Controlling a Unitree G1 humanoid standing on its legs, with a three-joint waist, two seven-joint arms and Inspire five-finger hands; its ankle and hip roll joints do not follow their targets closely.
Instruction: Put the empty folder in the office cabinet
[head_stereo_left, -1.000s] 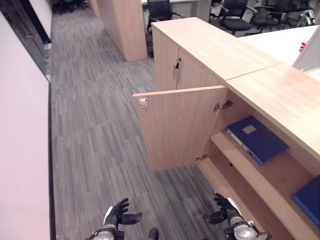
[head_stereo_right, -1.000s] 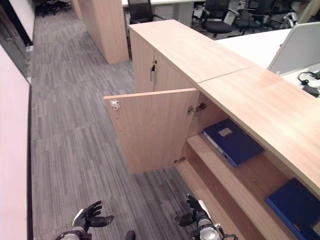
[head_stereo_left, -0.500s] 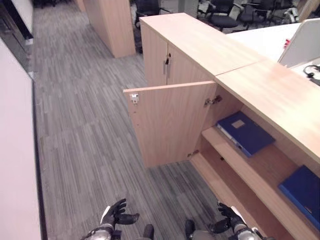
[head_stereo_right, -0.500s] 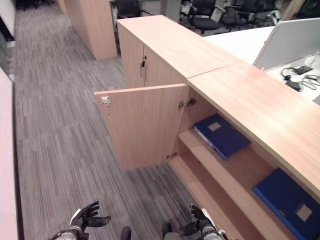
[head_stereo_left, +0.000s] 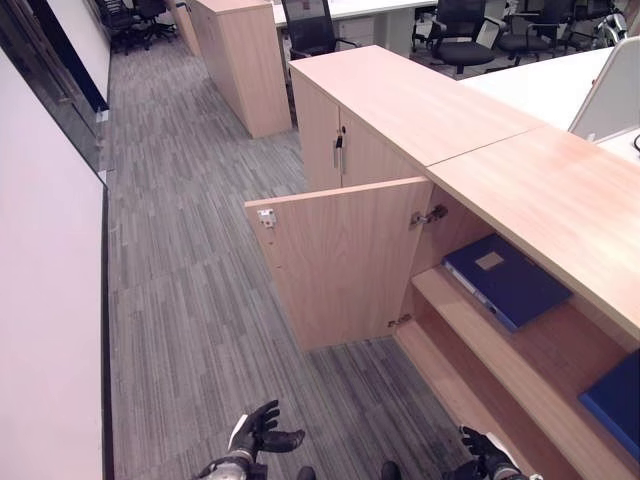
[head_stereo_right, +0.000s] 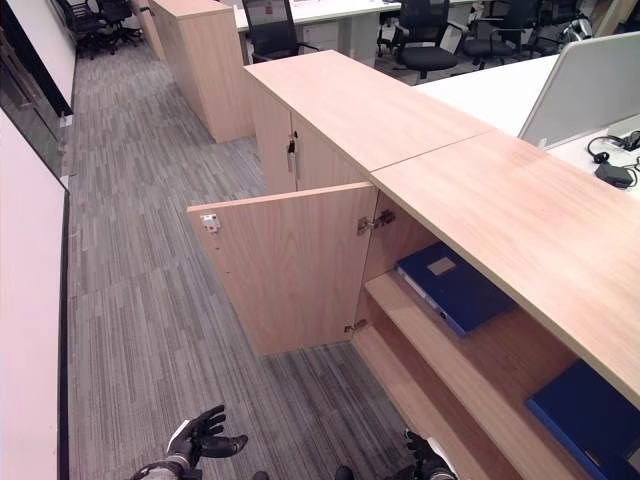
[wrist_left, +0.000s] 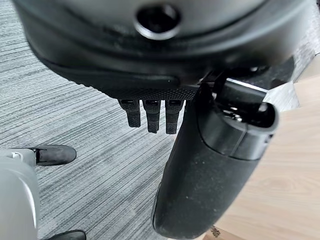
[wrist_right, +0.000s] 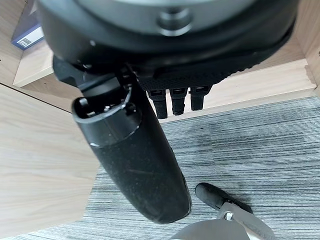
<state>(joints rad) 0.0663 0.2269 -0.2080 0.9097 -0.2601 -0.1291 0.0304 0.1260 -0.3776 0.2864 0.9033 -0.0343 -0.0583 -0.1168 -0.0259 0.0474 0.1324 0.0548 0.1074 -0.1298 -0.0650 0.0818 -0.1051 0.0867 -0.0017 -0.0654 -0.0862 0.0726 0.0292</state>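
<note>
My left hand (head_stereo_left: 258, 434) hangs low over the grey carpet (head_stereo_left: 190, 300), fingers spread loose and the thumb standing apart, holding nothing. My right hand (head_stereo_left: 487, 455) is down at the lower right, just in front of the open office cabinet (head_stereo_left: 470, 330); in its own wrist view the fingers (wrist_right: 172, 100) point straight out with the thumb apart, relaxed and empty. The cabinet door (head_stereo_left: 340, 262) stands swung out toward the aisle, showing its pale wood inner face with a small white catch near the upper corner. Inside, a blue folder (head_stereo_left: 505, 280) lies flat on the upper shelf (head_stereo_left: 500, 345), its spine toward the opening and a small pale label on its cover. A second blue folder (head_stereo_right: 590, 420) lies flat farther to my right on the same shelf, well apart from the first. Neither hand touches either folder. Beyond the open unit, a second cabinet (head_stereo_left: 335, 140) with shut doors continues the row, and black office chairs (head_stereo_left: 460, 30) stand behind it by white desks (head_stereo_left: 545, 85).
</note>
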